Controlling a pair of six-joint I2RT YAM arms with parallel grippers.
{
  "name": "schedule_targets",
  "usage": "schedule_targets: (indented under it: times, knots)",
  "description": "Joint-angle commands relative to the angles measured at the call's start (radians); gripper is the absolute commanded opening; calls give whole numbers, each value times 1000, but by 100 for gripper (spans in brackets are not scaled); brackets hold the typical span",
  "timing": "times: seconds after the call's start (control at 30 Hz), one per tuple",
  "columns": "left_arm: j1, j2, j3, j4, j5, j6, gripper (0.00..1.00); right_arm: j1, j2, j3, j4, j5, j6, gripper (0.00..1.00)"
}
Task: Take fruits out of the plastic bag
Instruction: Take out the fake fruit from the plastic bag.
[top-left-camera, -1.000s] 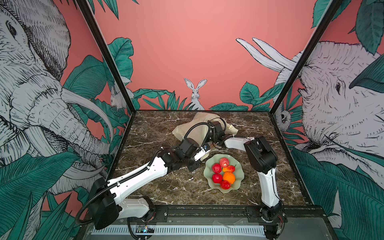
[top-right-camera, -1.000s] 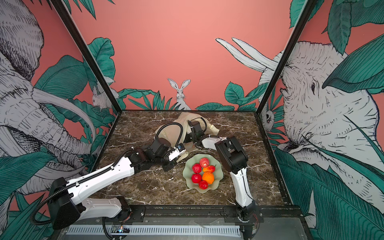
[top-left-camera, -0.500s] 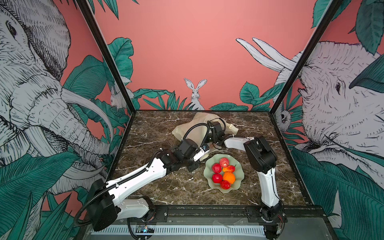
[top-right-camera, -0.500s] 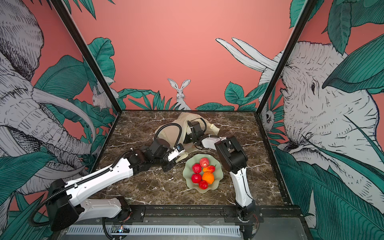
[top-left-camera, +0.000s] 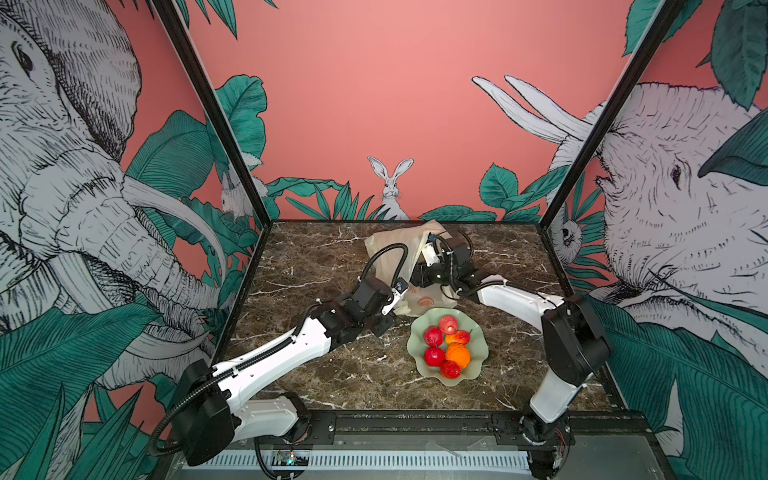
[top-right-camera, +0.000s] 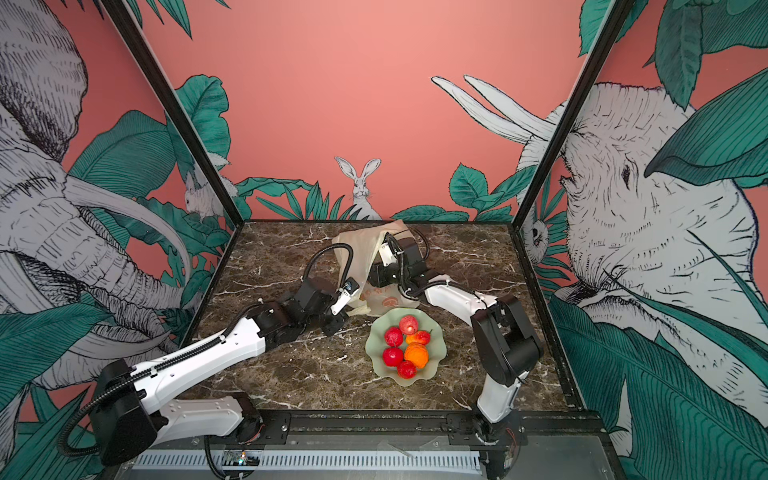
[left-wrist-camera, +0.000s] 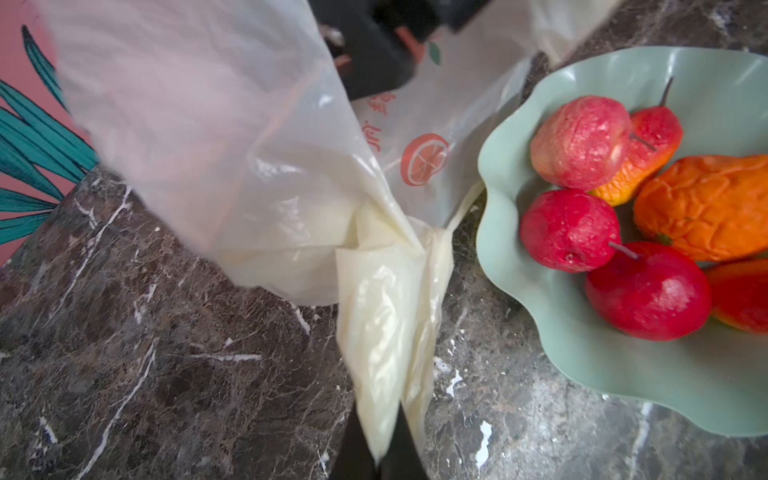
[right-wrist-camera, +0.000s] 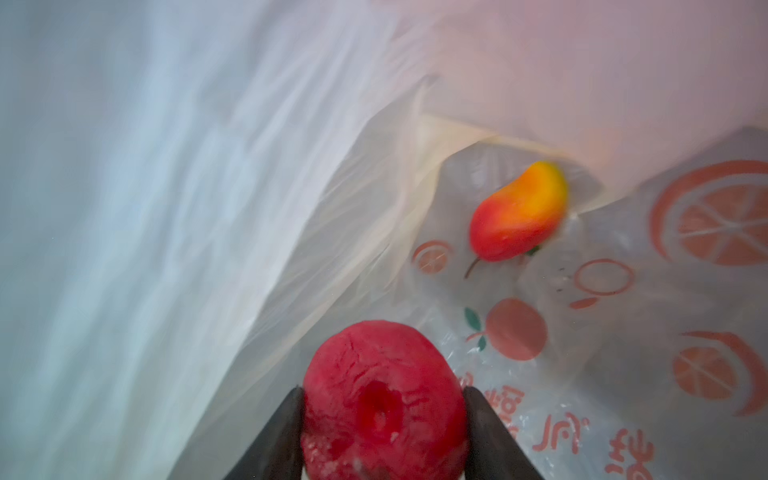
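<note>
The plastic bag (top-left-camera: 392, 249) lies crumpled at the back middle of the table, cream and translucent with orange prints, and shows in both top views (top-right-camera: 361, 249). My left gripper (left-wrist-camera: 380, 453) is shut on a twisted strip of the bag (left-wrist-camera: 386, 332), close to the dish. My right gripper (right-wrist-camera: 382, 392) is inside the bag, shut on a round bumpy red fruit (right-wrist-camera: 382, 399). A red-yellow fruit (right-wrist-camera: 519, 212) lies deeper in the bag. From above, only the right wrist (top-left-camera: 442, 266) shows at the bag's mouth.
A pale green wavy-rimmed dish (top-left-camera: 415, 359) stands in front of the bag, touching its near edge, and holds several fruits (top-left-camera: 434, 336), red ones and an orange one (top-left-camera: 458, 355). Patterned walls close the table's left, right and back sides.
In the top views the left arm stays about where it was, while the right arm and the bag have shifted. The right jaws have narrowed onto the red fruit inside the bag.
</note>
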Motion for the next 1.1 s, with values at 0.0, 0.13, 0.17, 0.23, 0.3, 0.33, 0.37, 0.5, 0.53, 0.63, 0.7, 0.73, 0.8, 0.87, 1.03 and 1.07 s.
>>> schedule_targets:
  times: [0.0,0.13,0.17,0.23,0.3,0.33,0.37,0.5,0.53,0.63,0.7,0.73,0.8,0.87,1.03,1.07]
  knots:
    - [4,-25,-18,48,-57,-58,0,4,-61,-20,-148,-38,-33,43]
    - [7,-28,-18,60,-67,-67,0,4,-122,-16,-275,-53,-59,44]
    - [7,-26,-16,58,-68,-68,0,4,-150,-14,-298,-59,-64,45]
    - [7,-25,-14,52,-70,-71,0,4,-183,-16,-345,-56,-76,47]
    - [7,-22,-14,41,-69,-72,0,4,-214,-24,-383,-49,-89,47]
    - [8,-22,-14,35,-69,-75,0,4,-229,-29,-404,-44,-96,47]
    - [8,-21,-15,33,-68,-77,0,4,-242,-29,-423,-43,-100,47]
    - [9,-27,-21,32,-69,-91,0,4,-300,-41,-469,-90,-110,46]
    - [10,-30,-23,34,-72,-92,0,4,-319,-48,-471,-106,-112,46]
    - [10,-27,-22,32,-82,-103,0,4,-358,-67,-488,-153,-123,46]
    - [10,-22,-19,28,-82,-106,0,4,-379,-88,-497,-186,-141,46]
    - [9,-17,-15,27,-83,-111,0,4,-388,-98,-506,-199,-153,46]
    - [10,-12,-10,27,-84,-115,0,4,-400,-117,-529,-213,-176,46]
    - [10,-7,-6,28,-84,-117,0,4,-407,-135,-565,-199,-196,46]
    - [10,-8,8,30,-50,-106,0,5,-451,-228,-623,-164,-231,49]
    - [10,-9,13,30,-37,-104,0,5,-465,-255,-622,-146,-228,50]
